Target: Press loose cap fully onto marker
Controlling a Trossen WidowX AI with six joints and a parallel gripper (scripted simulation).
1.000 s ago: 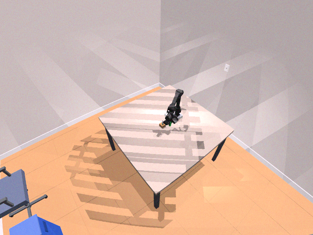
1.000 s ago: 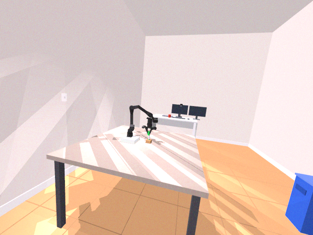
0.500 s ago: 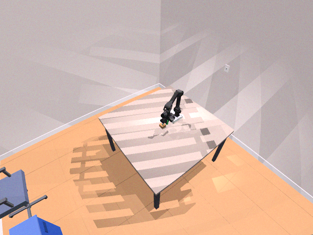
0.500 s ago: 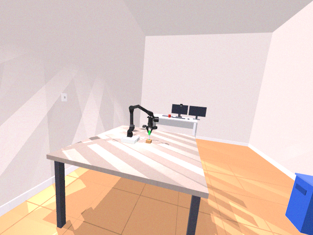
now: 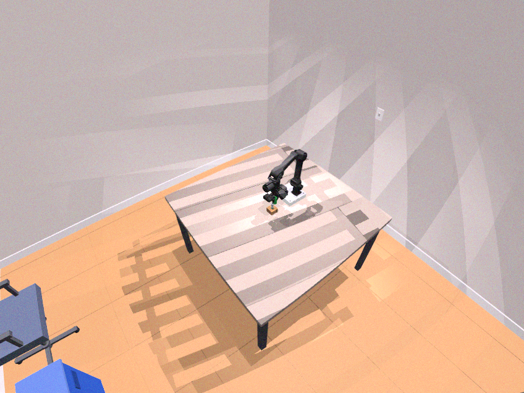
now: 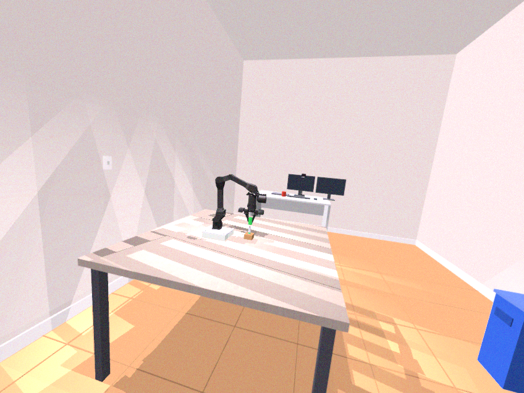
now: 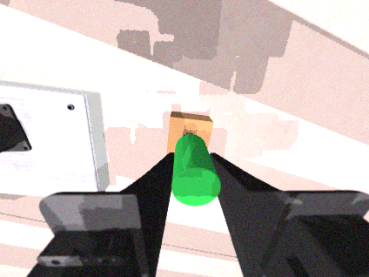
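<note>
The green cap (image 5: 275, 200) (image 6: 249, 220) (image 7: 196, 187) is held between the fingers of my gripper (image 5: 275, 198) (image 6: 250, 218) (image 7: 191, 157), which is shut on it. The brown holder block (image 5: 269, 212) (image 6: 248, 236) (image 7: 205, 127) sits on the table below. The marker (image 5: 272, 206) (image 6: 249, 230) stands upright in it, pale and thin. The cap is over the marker's upper end in the exterior view and a little to its right in the top view. In the wrist view the cap hides nearly all of the marker. I cannot tell whether cap and marker touch.
The arm's white base plate (image 5: 294, 196) (image 6: 217, 233) (image 7: 52, 144) lies beside the holder block, on the left in the wrist view. The wooden table (image 5: 262, 291) (image 6: 296, 291) carries striped shadows. A desk with monitors stands far behind in the exterior view.
</note>
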